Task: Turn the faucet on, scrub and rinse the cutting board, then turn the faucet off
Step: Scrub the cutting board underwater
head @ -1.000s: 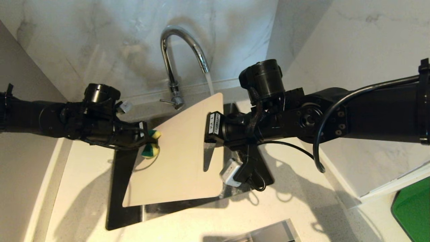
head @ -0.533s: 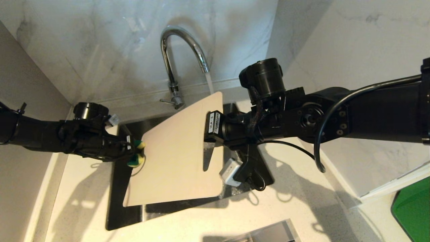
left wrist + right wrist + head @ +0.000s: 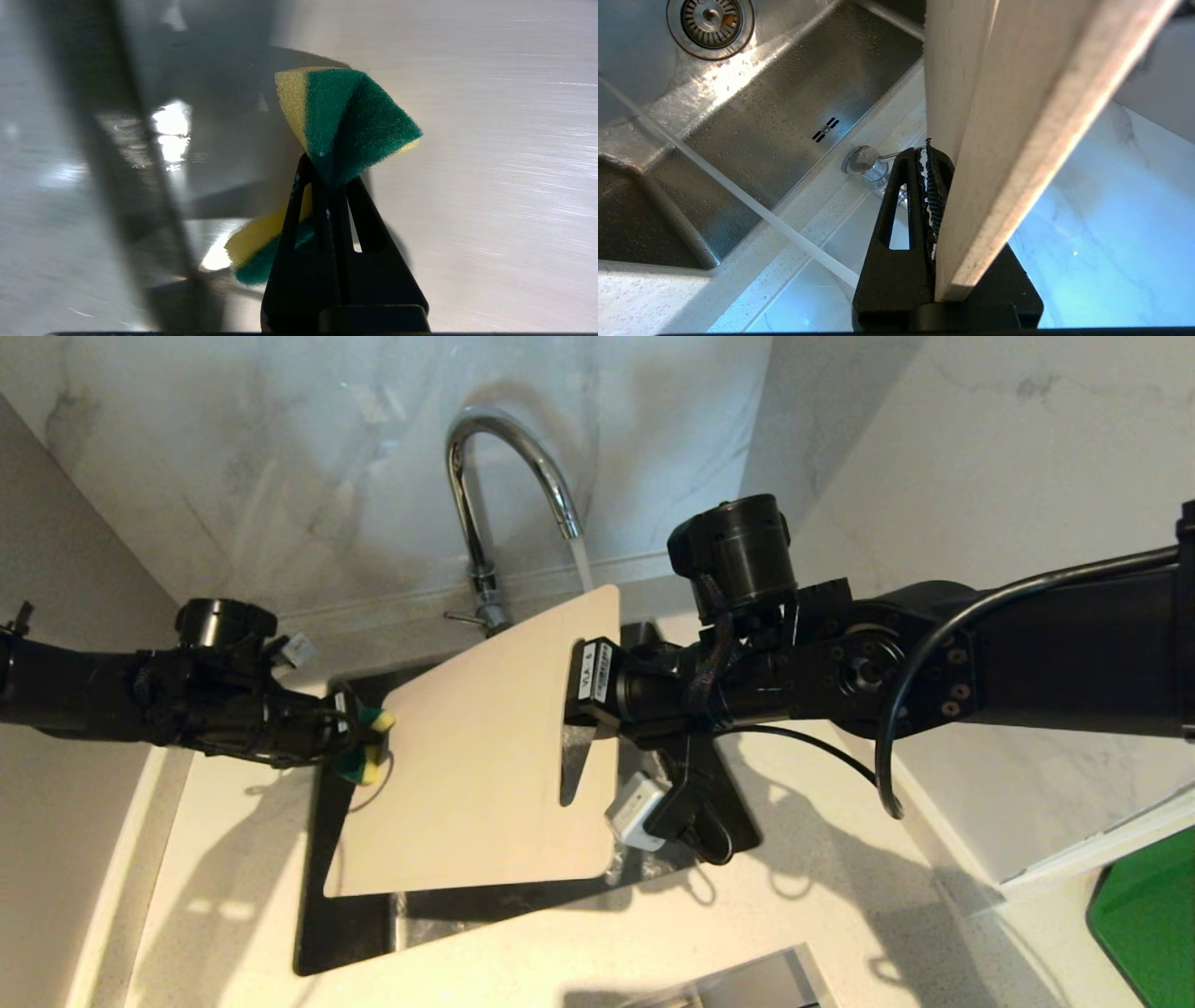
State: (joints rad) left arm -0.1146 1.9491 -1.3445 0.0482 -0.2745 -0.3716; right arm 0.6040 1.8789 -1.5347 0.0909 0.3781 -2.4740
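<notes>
Water runs from the chrome faucet past the far corner of the cutting board. The cream board hangs tilted over the sink, with my right gripper shut on its right edge. In the right wrist view the cutting board fills the right gripper, hiding one finger, and the faucet base and water stream show beyond. My left gripper is shut on a green-and-yellow sponge at the board's left edge. In the left wrist view the sponge is pinched and folded in the left gripper.
The steel sink with its drain lies below the board. A speckled white counter rings the sink, and marble walls stand close behind and to the right. A green object sits at the far right.
My left gripper has pulled the sponge leftward from the board's upper surface out to its left edge. The board's near left corner has swung slightly left. The right arm has barely moved.
</notes>
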